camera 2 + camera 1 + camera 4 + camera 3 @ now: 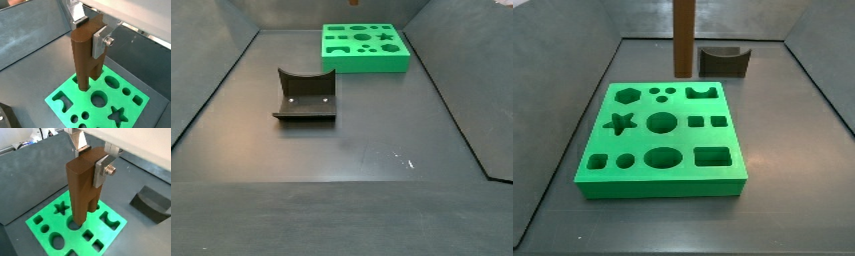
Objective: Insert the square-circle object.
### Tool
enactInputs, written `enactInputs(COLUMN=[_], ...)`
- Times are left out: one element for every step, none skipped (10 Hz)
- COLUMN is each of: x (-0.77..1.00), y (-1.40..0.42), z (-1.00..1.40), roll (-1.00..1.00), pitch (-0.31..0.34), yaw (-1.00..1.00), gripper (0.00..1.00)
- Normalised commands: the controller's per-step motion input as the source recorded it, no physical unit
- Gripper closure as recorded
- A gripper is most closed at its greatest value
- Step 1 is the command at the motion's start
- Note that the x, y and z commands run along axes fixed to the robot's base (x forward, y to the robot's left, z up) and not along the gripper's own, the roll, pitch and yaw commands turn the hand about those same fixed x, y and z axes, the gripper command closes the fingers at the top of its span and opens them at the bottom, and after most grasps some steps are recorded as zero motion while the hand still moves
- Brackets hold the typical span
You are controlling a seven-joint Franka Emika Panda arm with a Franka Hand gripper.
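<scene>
Here the side views carry the layout and the wrist views carry the grip. In a side view, the green board fills the left and centre of the frame, lying flat on the dark counter, its top cut with a star, a hexagon, rounds and squares. Just above its far edge the square-circle object rises upright out of the top of the frame, so its upper end and whatever holds it are cut off there. To the right of it, near the upper centre, sits the dark grey block with a curved notch.

In both wrist views the pincer shows plainly: its silver fingers are closed flat against the upper part of the brown piece, which hangs vertical with its lower end well above the board's holes, with a clear gap.

In a side view the fixture stands left of centre, the board lies at the upper right, and the pincer does not appear, only the tip of the brown piece's lower end at the top edge.
</scene>
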Motion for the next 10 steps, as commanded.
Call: enactInputs(x=[-0.08, -0.03, -0.03, -0.09, -0.11, -0.05, -0.10, -0.10, -0.20, -0.32], y=[-0.87, -0.82, -0.82, -0.89, -0.91, -0.25, -0.03, -0.02, 0.00, 0.00], z=[-0.53, -0.55, -0.55, -0.56, -0.55, -0.14, -0.11, -0.13, -0.30, -0.28], roll=[0.07, 0.06, 0.06, 0.06, 0.07, 0.14, 0.16, 0.14, 0.07, 0.06], pitch=[0.000, 0.000, 0.000, 0.000, 0.000, 0.070, 0.049, 0.046, 0.000, 0.000], yaw=[-0.43, -0.49, -0.49, -0.41, -0.38, -0.87, -0.99, -1.00, -0.98, -0.90], gripper=[1.00, 1.00, 1.00, 1.00, 1.00, 1.00, 1.00, 1.00, 1.00, 1.00])
